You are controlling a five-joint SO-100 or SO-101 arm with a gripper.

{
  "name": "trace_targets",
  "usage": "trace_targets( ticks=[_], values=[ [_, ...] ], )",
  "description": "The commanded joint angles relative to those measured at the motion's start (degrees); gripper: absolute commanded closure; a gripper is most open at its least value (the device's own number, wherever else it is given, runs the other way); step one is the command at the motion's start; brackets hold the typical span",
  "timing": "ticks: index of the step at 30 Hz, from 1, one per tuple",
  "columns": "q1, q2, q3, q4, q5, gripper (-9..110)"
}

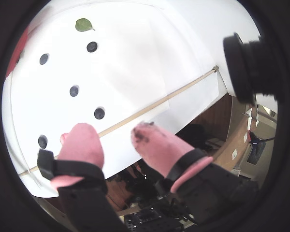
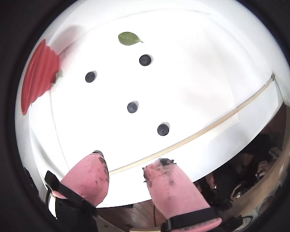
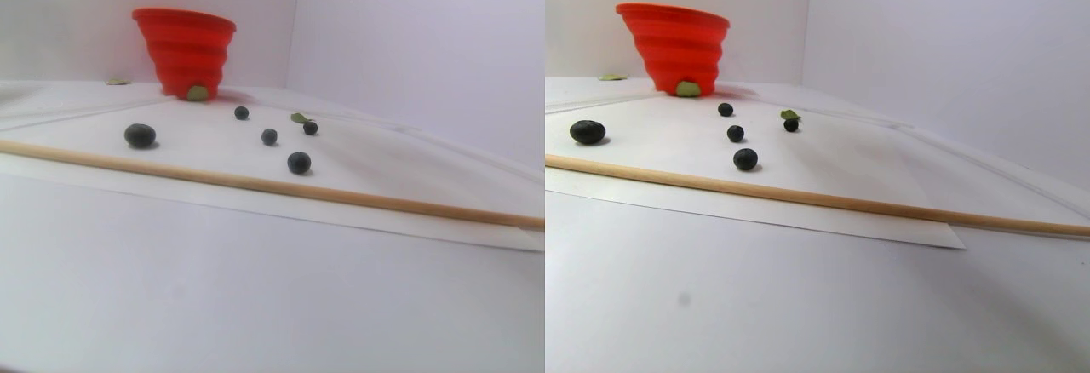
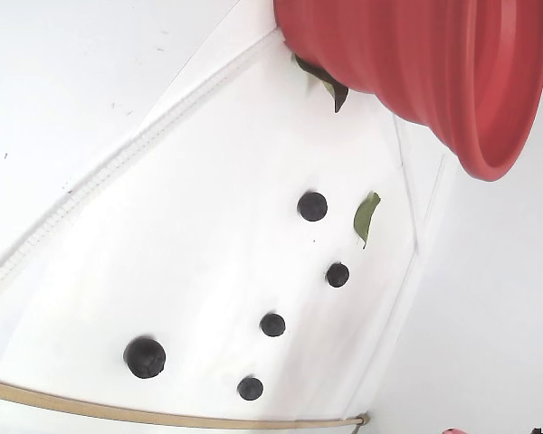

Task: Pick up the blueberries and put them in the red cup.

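Hovering above the white desk, the jaws stand apart and empty; the five blueberries lie scattered on the sheet beyond the wooden stick, none between the pink fingers; the red cup stands further off, left in a wrist view.

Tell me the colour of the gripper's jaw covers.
Pink, smudged dark at the tips; clearest in a wrist view, on the gripper.
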Motion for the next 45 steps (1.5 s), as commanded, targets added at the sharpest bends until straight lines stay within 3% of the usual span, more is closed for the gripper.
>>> trace_targets(
  ticks=[1, 45],
  values=[
    [1.3, -0.9, -0.4, -3.9, -0.4, 87],
    [3.3, -34.7, 3.0, -41.4, -2.0, 86]
  ],
)
